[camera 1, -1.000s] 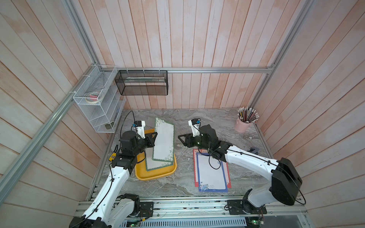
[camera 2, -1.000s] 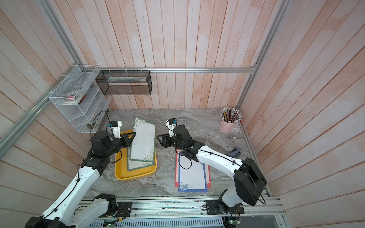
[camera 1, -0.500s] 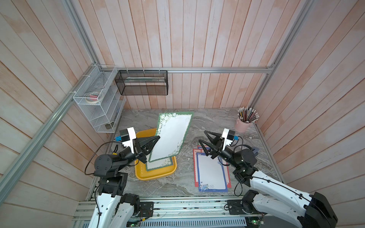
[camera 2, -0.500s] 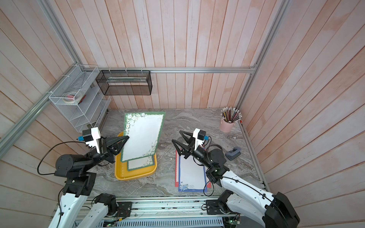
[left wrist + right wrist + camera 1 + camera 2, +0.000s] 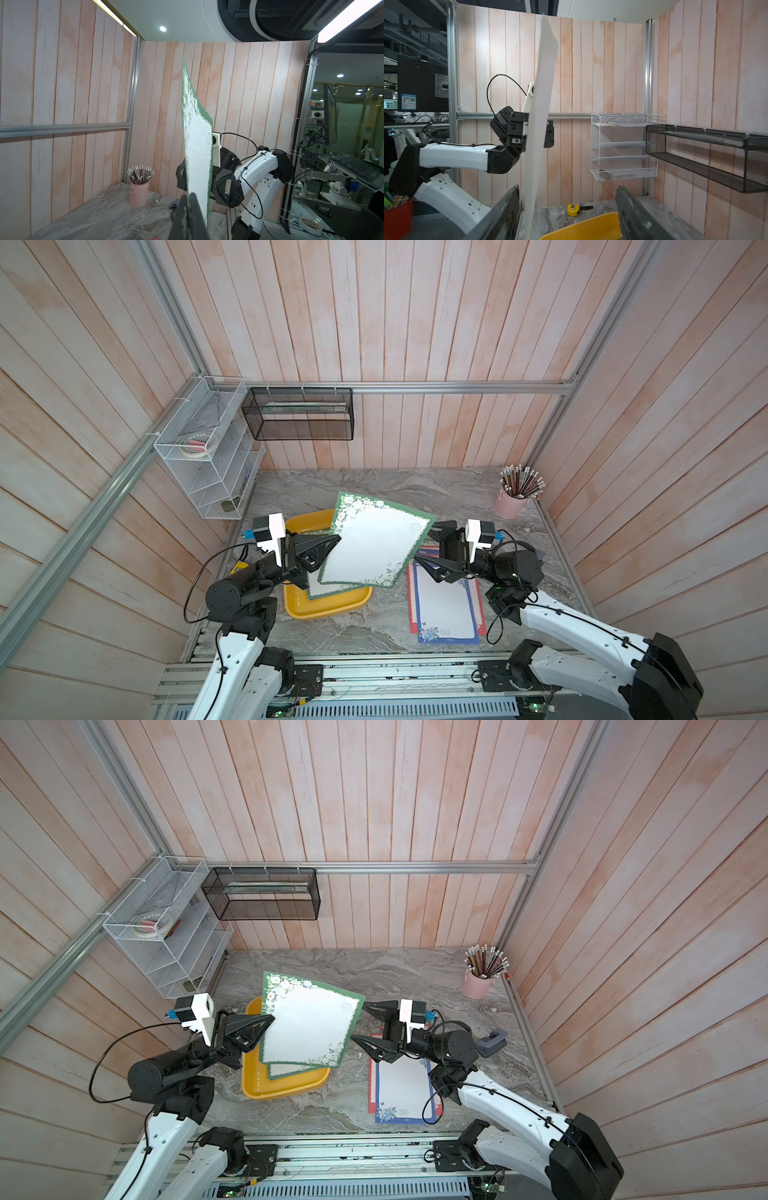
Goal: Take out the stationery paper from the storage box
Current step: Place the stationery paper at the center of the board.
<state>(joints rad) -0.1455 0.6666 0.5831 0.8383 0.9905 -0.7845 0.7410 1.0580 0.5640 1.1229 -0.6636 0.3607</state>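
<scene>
Left gripper point(image 5: 332, 541) pinched shut on one edge of the green-bordered sheet point(image 5: 376, 547), which is held in the air, tilted, over the yellow storage box point(image 5: 328, 608). Right gripper point(image 5: 424, 545) stands wide apart at the sheet's opposite edge; the right wrist view shows the paper between my fingers, close to one of them, with nothing clamped. A second green sheet point(image 5: 328, 590) lies in the box. A blue-bordered sheet point(image 5: 446, 610) lies on a red-bordered sheet point(image 5: 411, 605) on the table point(image 5: 374, 485) beside the box. I judge this a handover. To do it well, centre the paper between the right fingers, close on the border, and let go with the left only once that grip holds. The sheet stays nearly flat, but move slowly and keep it taut. There is open room over the laid sheets. The pencil cup point(image 5: 511, 504) is well apart, and the walls are not close.
</scene>
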